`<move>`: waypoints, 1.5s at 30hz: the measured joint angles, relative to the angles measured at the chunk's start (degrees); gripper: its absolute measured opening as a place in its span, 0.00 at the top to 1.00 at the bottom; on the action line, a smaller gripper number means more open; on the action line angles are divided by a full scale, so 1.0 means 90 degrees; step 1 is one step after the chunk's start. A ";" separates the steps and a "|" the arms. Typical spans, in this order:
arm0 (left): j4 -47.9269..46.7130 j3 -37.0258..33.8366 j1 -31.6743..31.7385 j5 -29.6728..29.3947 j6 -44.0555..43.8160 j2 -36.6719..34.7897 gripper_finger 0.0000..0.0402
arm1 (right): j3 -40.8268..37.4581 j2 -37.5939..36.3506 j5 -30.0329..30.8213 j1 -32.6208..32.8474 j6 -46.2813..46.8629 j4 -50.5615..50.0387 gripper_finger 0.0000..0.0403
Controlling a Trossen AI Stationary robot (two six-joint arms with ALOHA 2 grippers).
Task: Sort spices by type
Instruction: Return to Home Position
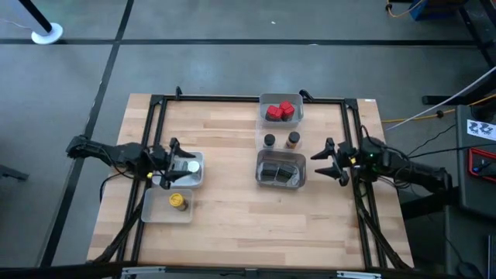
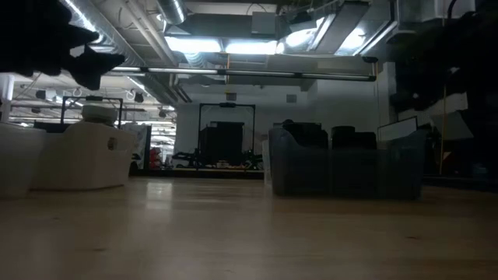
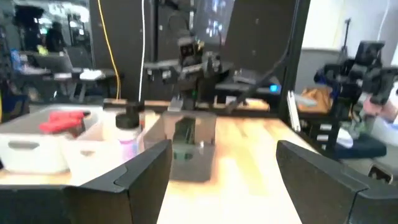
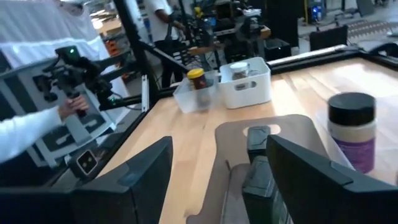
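The left gripper (image 1: 170,164), open and empty, hangs well left of the grey bin (image 1: 260,168). The right gripper (image 1: 329,165), also open, hangs just right of it. The yellow jar (image 1: 177,201) lies left of the bin, near the left gripper.

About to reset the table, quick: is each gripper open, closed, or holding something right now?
Left gripper: open, holding nothing.
Right gripper: open, holding nothing.

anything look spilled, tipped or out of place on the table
Nothing stands out. Red boxes sit in the light tray, dark tins in the dark grey bin, and a yellow jar stands upright in the clear tray. Nothing is spilled. Left gripper and right gripper hang open at the table's sides.
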 joint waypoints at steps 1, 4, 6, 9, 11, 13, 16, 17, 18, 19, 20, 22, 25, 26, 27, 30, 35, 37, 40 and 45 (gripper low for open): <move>-0.0100 0.0000 0.0000 -0.0002 -0.0019 0.0002 0.31 | 0.0000 -0.0001 0.0073 0.0117 -0.0074 0.0005 0.36; -0.0103 0.0000 0.0000 -0.0025 -0.0022 0.0010 0.31 | 0.0000 -0.0002 0.0210 0.0373 -0.0242 0.0010 0.36; -0.0104 0.0000 0.0002 -0.0024 0.0234 0.0012 0.31 | 0.0000 -0.0002 0.0294 0.0454 -0.0389 -0.0041 0.36; -0.0105 -0.0002 0.0002 -0.0025 0.0799 0.0046 0.31 | 0.0000 -0.0001 0.0598 0.0443 -0.0628 -0.0354 0.36; -0.0106 -0.0002 0.0001 -0.0024 0.1219 0.0044 0.31 | 0.0021 0.0003 0.0864 0.0443 -0.0747 -0.0502 0.36; -0.0106 -0.0002 0.0001 -0.0024 0.1616 0.0046 0.31 | 0.0042 0.0017 0.1083 0.0443 -0.0868 -0.0656 0.36; -0.0106 -0.0002 0.0002 -0.0026 0.1959 0.0044 0.31 | 0.0046 0.0015 0.1181 0.0441 -0.1028 -0.0702 0.36; -0.0108 -0.0002 0.0002 -0.0022 0.1967 0.0046 0.31 | 0.0046 0.0018 0.1181 0.0441 -0.1073 -0.0707 0.36; -0.0108 -0.0002 0.0002 -0.0024 0.1948 0.0044 0.31 | 0.0046 0.0017 0.1181 0.0441 -0.1104 -0.0709 0.36; -0.0106 -0.0002 0.0002 -0.0024 0.1902 0.0044 0.31 | 0.0046 0.0015 0.1186 0.0441 -0.1146 -0.0719 0.36; -0.0108 -0.0002 0.0000 -0.0024 0.1818 0.0044 0.31 | 0.0046 0.0015 0.1197 0.0441 -0.1196 -0.0731 0.36; -0.0108 -0.0002 0.0002 -0.0024 0.1724 0.0044 0.31 | 0.0044 0.0018 0.1299 0.0441 -0.1254 -0.0744 0.36; -0.0108 -0.0002 0.0000 -0.0024 0.1666 0.0044 0.31 | 0.0040 0.0018 0.1616 0.0441 -0.1494 -0.0786 0.36; -0.0108 -0.0002 0.0000 -0.0024 0.1666 0.0044 0.31 | 0.0039 0.0018 0.1743 0.0441 -0.1573 -0.0799 0.36; -0.0108 -0.0002 0.0000 -0.0024 0.1666 0.0044 0.31 | 0.0038 0.0018 0.1879 0.0441 -0.1644 -0.0803 0.36; -0.0108 -0.0002 0.0000 -0.0024 0.1666 0.0044 0.31 | 0.0034 0.0018 0.2178 0.0441 -0.1709 -0.0803 0.36; -0.0108 -0.0002 0.0000 -0.0024 0.1666 0.0044 0.31 | 0.0029 0.0018 0.2201 0.0441 -0.1712 -0.0781 0.36; -0.0108 -0.0002 0.0000 -0.0024 0.1666 0.0044 0.31 | 0.0027 0.0018 0.2201 0.0441 -0.1712 -0.0781 0.36; -0.0108 -0.0002 0.0000 -0.0024 0.1666 0.0044 0.31 | 0.0027 0.0018 0.2196 0.0441 -0.1712 -0.0781 0.36; -0.0108 -0.0002 0.0000 -0.0024 0.1664 0.0044 0.31 | 0.0022 0.0015 0.2189 0.0441 -0.1712 -0.0779 0.36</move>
